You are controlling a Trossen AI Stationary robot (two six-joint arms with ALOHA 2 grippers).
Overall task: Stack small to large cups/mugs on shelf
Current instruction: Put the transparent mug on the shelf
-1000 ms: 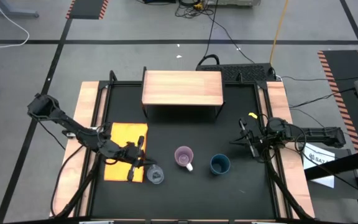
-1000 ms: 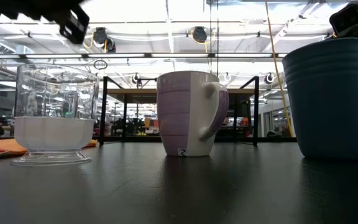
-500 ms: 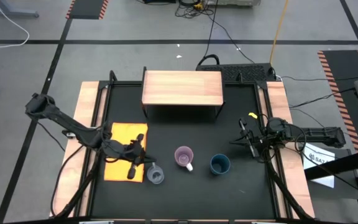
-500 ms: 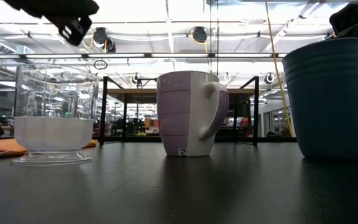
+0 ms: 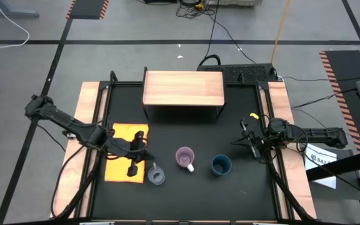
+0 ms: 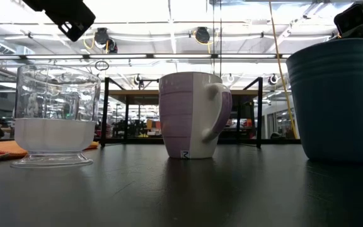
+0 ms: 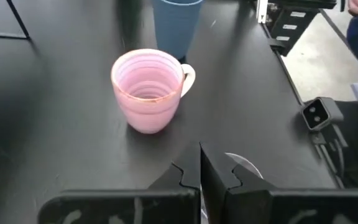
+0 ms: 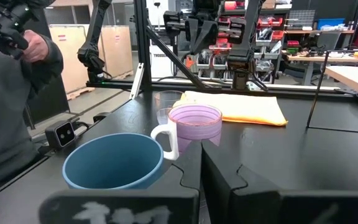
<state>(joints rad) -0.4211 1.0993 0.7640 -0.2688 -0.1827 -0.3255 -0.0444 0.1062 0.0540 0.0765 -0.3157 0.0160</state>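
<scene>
Since a second ago we are watching the left gripper (image 5: 132, 170) draw back from the clear glass cup (image 5: 157, 175): in the high view it was reaching right up to the cup, and it is now sitting over the edge of the yellow-orange mat (image 5: 120, 134), just beside the cup but apart from it. Its fingers (image 7: 190, 174) are pressed together with nothing between them, as we are seeing in the left wrist view. Nothing else has shifted.

Going from left to right along the front of the black table (image 5: 180, 131), we are finding the clear glass cup standing upright at the mat's corner, then the light purple mug (image 5: 185, 157) with its pale handle turned toward the table's front edge, then the dark teal-blue cup (image 5: 220, 165). All three are standing upright and apart from one another in a loose row.

Behind them, at the back of the table, the light-wood shelf (image 5: 183, 88) is standing on its thin black legs, well apart from the cups.

Farther right, the right gripper (image 5: 247, 140) is waiting near the table's right edge, beside the teal-blue cup but not touching it, its fingers (image 8: 219, 177) closed on nothing.

A person's dark sleeve (image 8: 14, 99) is showing beyond the table in the right wrist view.
</scene>
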